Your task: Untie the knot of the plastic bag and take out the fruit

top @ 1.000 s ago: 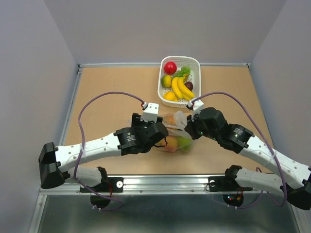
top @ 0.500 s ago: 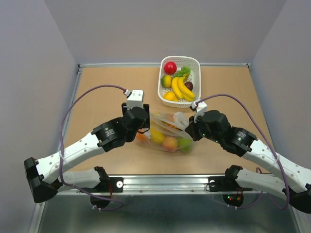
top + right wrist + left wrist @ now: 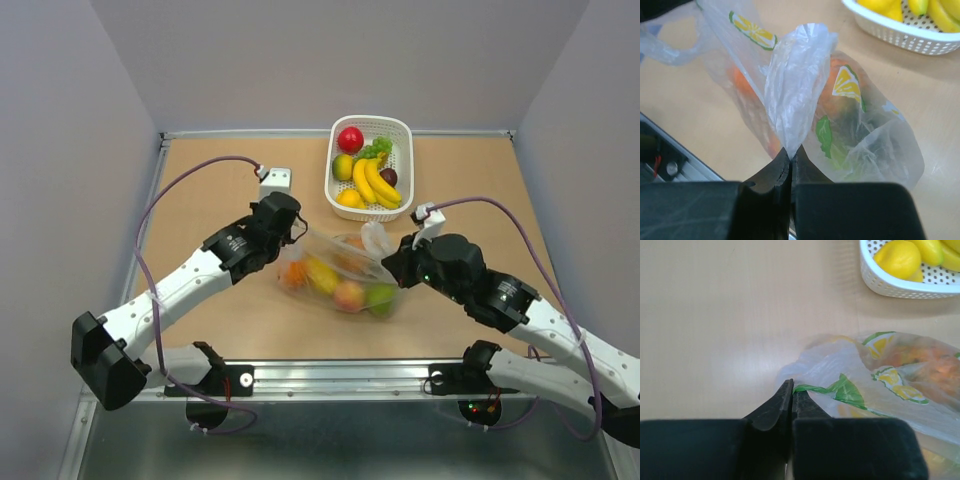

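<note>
The bag (image 3: 340, 272) lies stretched on the counter (image 3: 480, 180) near the basket (image 3: 408, 150), fruit (image 3: 348, 295) inside. The left claw (image 3: 791, 386) is clamped on its corner, the right claw (image 3: 791, 151) on a raised flap. Pulling harder could tear the thin film, or let it slip free, spilling fruit.

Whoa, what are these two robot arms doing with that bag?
Two robot arms are working on a clear plastic bag with toy fruit inside it. The left gripper pinches one edge of the bag. The right gripper pinches a loose flap at the other end, so the bag is held between them. A white basket of other fruit sits just beyond.
</note>
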`<state>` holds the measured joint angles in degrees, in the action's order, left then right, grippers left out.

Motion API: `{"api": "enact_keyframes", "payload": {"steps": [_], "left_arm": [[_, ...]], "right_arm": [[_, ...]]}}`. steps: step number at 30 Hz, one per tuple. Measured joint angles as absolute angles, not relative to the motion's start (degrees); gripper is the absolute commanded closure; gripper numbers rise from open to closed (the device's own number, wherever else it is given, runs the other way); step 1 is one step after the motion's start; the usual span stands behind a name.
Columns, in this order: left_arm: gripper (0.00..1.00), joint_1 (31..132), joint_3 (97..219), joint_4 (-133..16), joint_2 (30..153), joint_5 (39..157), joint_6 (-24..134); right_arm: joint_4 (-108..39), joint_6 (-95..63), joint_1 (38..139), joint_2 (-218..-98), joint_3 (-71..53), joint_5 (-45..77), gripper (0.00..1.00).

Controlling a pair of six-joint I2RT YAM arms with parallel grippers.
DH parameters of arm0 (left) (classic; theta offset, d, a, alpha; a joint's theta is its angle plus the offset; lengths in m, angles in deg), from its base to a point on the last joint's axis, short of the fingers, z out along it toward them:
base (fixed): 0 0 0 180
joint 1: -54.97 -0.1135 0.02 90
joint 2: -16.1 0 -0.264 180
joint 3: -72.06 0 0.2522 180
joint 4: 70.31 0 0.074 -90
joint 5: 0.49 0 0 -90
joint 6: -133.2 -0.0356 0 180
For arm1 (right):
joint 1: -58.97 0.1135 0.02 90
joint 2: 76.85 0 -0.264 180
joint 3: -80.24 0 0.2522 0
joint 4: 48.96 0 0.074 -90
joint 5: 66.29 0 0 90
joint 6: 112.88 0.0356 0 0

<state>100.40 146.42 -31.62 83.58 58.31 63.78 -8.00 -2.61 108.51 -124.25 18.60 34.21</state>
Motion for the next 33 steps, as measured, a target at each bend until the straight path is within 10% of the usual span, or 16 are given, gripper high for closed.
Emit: {"api": "enact_keyframes", "payload": {"steps": [12, 16, 19, 33], "left_arm": [[1.00, 92.95, 154.62, -35.73, 81.88, 66.70, 57.59], [1.00, 87.20, 147.78, -38.09, 79.30, 62.77, 54.68], [1.00, 84.67, 144.93, -38.35, 78.27, 61.41, 53.46], [1.00, 83.33, 144.39, -41.87, 74.01, 68.84, 52.67]], "right_arm": [[-15.11, 16.52, 109.43, -100.60, 29.40, 48.68, 0.87], [-8.96, 17.46, 108.80, -93.43, 30.95, 56.59, 0.35], [-6.56, 14.35, 108.42, -96.86, 28.72, 57.64, 0.25], [-1.71, -11.96, 108.38, -136.95, -12.50, 31.65, 0.41]]}}
